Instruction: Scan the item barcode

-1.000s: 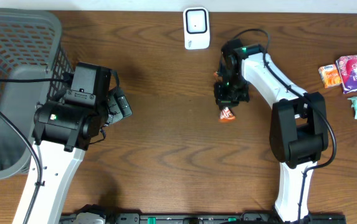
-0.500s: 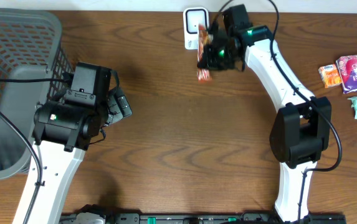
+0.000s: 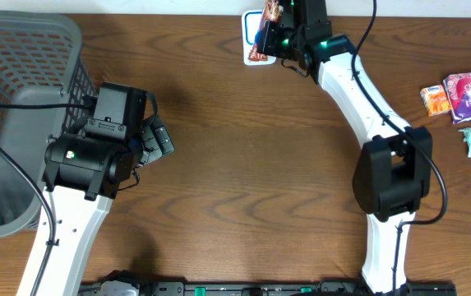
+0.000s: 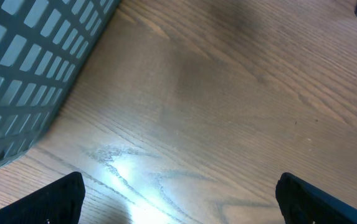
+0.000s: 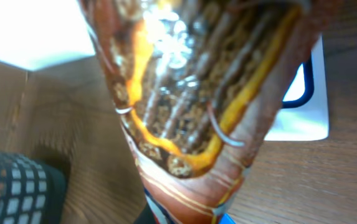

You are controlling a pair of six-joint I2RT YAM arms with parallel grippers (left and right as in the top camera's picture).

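Snack packet (image 3: pixel 258 51) is up off the desk (image 3: pixel 235 164): glossy brown-and-orange wrapper, tilted, hanging right over the barcode scanner (image 5: pixel 306 124). The scanner is a small white block with a dark-rimmed window, flat at the desk's far edge, partly covered by the packet.

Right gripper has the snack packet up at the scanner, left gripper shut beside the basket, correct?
Not shut: the left wrist view shows the left gripper open, beside the basket. The right gripper does hold the snack packet at the scanner.
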